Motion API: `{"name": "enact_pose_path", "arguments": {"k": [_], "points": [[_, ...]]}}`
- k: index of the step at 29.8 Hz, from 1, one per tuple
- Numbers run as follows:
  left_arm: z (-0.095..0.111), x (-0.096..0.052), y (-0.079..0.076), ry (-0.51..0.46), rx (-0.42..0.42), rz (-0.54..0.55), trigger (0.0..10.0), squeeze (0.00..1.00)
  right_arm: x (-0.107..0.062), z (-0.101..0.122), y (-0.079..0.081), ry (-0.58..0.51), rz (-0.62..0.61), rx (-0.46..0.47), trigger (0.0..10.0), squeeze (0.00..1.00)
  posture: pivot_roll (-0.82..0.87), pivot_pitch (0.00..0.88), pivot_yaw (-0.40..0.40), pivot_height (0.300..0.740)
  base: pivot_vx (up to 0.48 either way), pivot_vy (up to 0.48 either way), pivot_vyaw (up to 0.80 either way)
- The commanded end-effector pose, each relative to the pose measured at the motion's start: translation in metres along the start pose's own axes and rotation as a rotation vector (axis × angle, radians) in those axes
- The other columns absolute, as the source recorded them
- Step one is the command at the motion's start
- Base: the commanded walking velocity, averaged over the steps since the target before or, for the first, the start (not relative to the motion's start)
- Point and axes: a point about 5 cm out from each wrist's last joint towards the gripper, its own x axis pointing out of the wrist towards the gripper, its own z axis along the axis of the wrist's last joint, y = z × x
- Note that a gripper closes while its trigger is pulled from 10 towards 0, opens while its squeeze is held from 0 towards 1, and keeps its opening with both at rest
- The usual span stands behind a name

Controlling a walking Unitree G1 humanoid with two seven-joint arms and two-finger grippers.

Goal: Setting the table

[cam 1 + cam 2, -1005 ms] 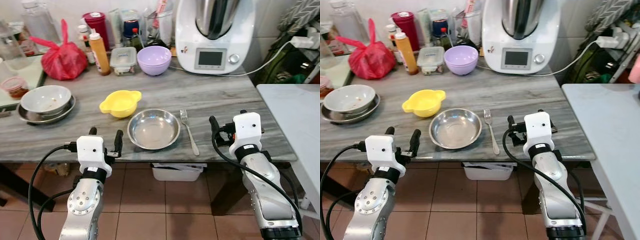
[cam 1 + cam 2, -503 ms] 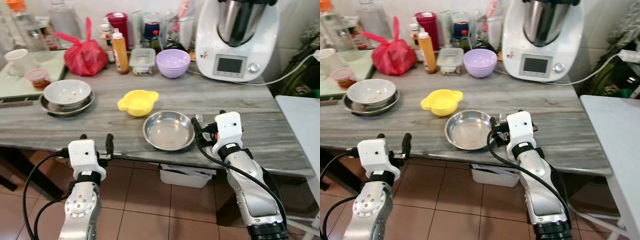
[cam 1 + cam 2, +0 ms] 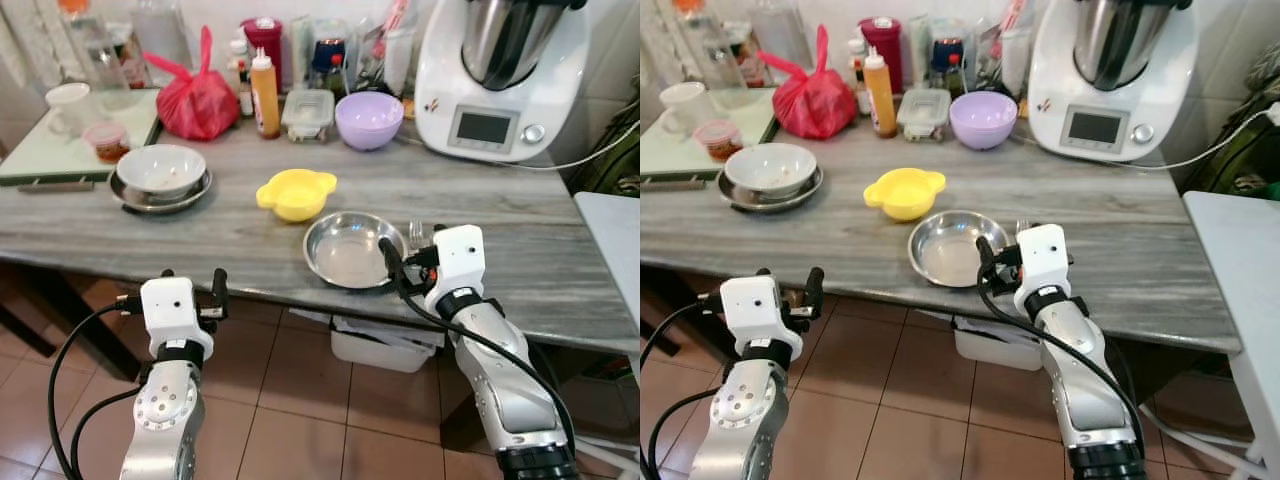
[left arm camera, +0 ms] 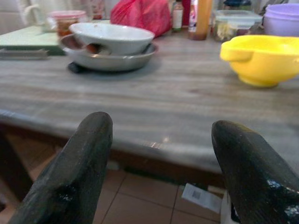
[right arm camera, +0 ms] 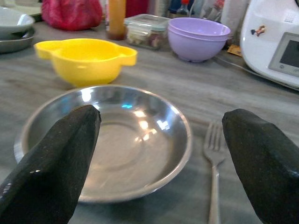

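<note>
Right claw: fingers wide apart, holding nothing.
Steel plate: empty, just ahead.
Fork: beside plate.
Left claw: spread, holding nothing.

- Left arm: silver jointed casing, round screw recesses, looped black cables.
- Right arm: identical silver casing and cabling.
- Each wrist: white boxy housing.
- Each gripper: two long black fingers.
</note>
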Motion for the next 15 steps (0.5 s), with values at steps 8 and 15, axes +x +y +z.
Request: {"name": "enact_pose_path", "arguments": {"k": [8, 15], "points": [[-0.0016, 0.0009, 0.0032, 0.023, 0.017, 0.008, 10.0, 0.00, 0.0013, 0.0010, -0.0070, -0.019, -0.049, 0.031, 10.0, 0.00, -0.11, 0.030, 0.038, 0.740, -0.269, 0.000, 0.00], [-0.0020, 0.0008, 0.0042, 0.030, 0.025, 0.004, 10.0, 0.00, 0.0026, 0.0025, -0.0080, -0.030, -0.062, 0.034, 10.0, 0.00, -0.11, 0.032, 0.041, 0.740, -0.274, 0.000, 0.00]]}}
